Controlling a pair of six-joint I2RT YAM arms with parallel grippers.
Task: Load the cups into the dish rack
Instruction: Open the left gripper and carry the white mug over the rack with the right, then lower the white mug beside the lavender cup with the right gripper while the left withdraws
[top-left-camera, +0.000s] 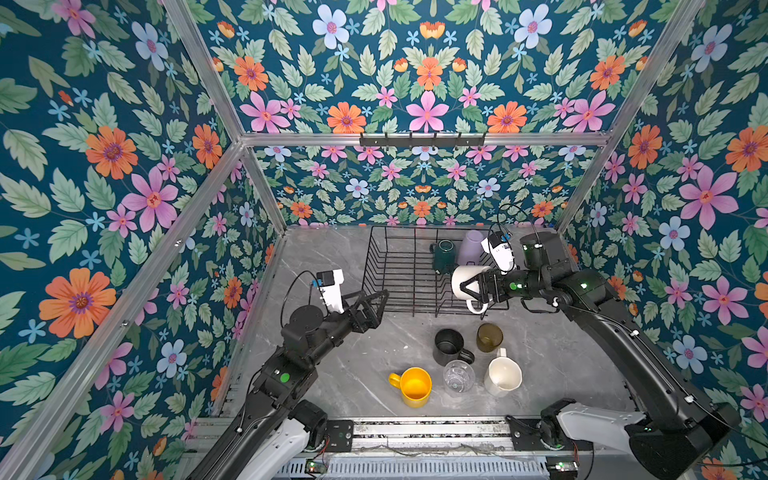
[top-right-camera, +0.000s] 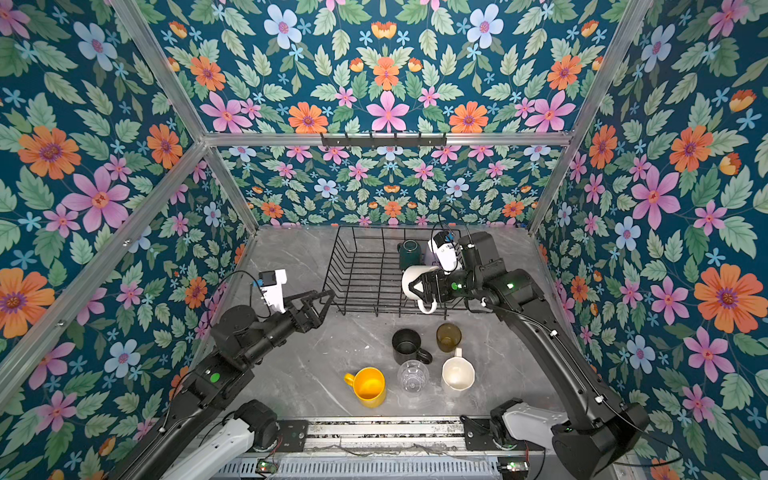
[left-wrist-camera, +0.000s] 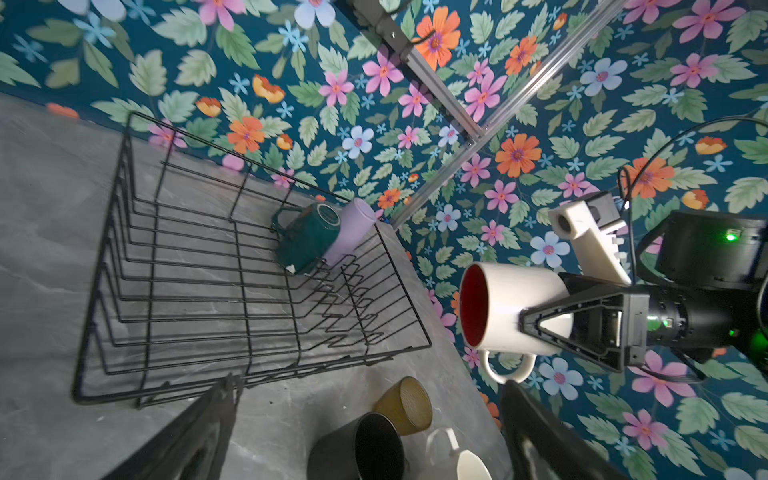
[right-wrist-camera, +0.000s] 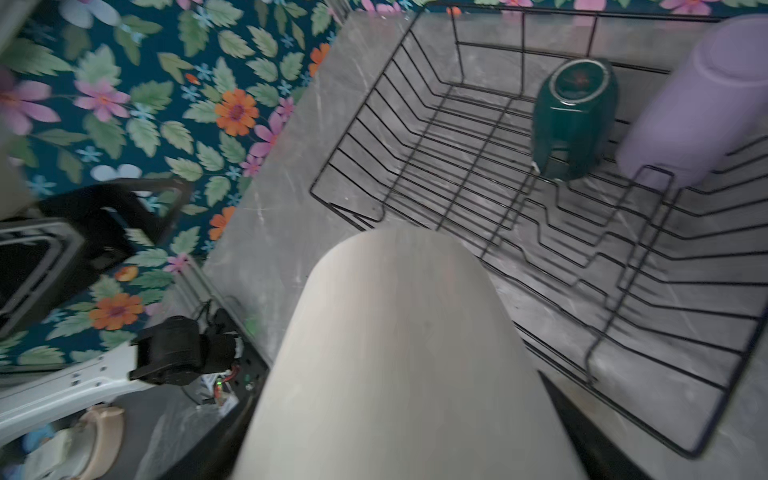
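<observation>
The black wire dish rack (top-left-camera: 395, 270) stands at the back of the grey table. A dark green mug (top-left-camera: 444, 255) and a lilac tumbler (top-left-camera: 470, 247) lie inside it at the far right. My right gripper (top-left-camera: 465, 287) is shut on a white mug with a red inside (left-wrist-camera: 507, 299). It holds the mug on its side above the rack's front right part, handle hanging down. My left gripper (top-left-camera: 380, 307) stands open and empty just off the rack's front left corner. In front of the rack stand a black mug (top-left-camera: 449, 347), an olive tumbler (top-left-camera: 489, 337), a cream mug (top-left-camera: 503, 376), a clear glass (top-left-camera: 458, 376) and a yellow mug (top-left-camera: 415, 386).
A black hook rail (top-left-camera: 422, 140) hangs on the aluminium frame bar high on the back wall. Floral walls close in the table on three sides. A metal rail with both arm bases (top-left-camera: 428, 432) runs along the front edge.
</observation>
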